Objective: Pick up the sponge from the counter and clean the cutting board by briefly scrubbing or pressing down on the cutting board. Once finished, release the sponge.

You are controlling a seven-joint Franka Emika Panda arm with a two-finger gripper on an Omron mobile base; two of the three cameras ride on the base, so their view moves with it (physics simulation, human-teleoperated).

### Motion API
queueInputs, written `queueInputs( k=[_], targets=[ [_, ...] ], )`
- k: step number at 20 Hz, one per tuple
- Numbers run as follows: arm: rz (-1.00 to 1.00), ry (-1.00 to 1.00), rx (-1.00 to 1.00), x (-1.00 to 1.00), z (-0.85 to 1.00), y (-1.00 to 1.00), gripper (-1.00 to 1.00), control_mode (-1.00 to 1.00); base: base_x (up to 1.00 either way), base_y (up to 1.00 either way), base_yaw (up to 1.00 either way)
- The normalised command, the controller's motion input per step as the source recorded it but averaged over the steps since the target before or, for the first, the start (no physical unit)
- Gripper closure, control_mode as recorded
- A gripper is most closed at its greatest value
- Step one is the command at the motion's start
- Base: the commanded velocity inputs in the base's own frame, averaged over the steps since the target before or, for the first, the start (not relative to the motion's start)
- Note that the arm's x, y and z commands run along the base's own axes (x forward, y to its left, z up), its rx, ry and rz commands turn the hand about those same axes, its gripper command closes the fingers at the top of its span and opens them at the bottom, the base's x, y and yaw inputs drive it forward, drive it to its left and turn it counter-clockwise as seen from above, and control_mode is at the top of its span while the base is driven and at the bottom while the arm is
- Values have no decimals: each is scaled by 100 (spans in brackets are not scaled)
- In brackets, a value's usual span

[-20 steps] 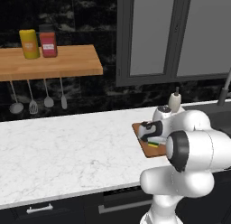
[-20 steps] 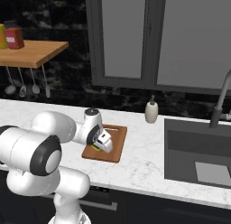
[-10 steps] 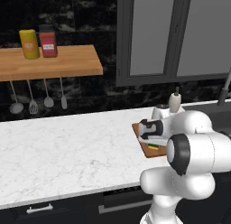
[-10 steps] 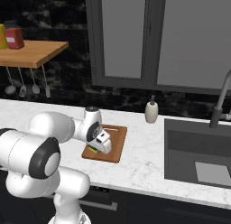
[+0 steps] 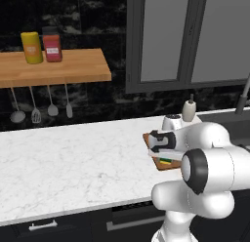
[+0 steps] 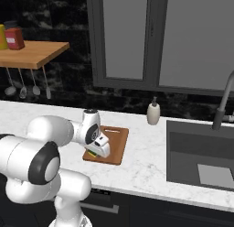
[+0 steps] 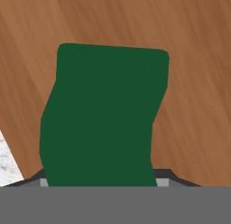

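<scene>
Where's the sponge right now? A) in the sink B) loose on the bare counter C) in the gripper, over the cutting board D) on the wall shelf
C: in the hand view the sponge sits in the gripper with the cutting board behind it.

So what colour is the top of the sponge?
Dark green; the sponge shows best in the hand view, against the cutting board.
</scene>
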Motion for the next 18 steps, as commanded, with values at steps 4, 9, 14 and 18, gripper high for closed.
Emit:
queueInputs(
  k=[4, 9, 14, 18],
  targets=[
    [0, -3, 0, 40, -10, -9, 100, -100, 0, 0, 0],
    [0, -10, 0, 57, -10, -23, 100, -100, 0, 0, 0],
    [0, -14, 0, 47, 0, -22, 100, -100, 0, 0, 0],
    [0, -12, 0, 55, -10, -20, 100, -100, 0, 0, 0]
  ],
)
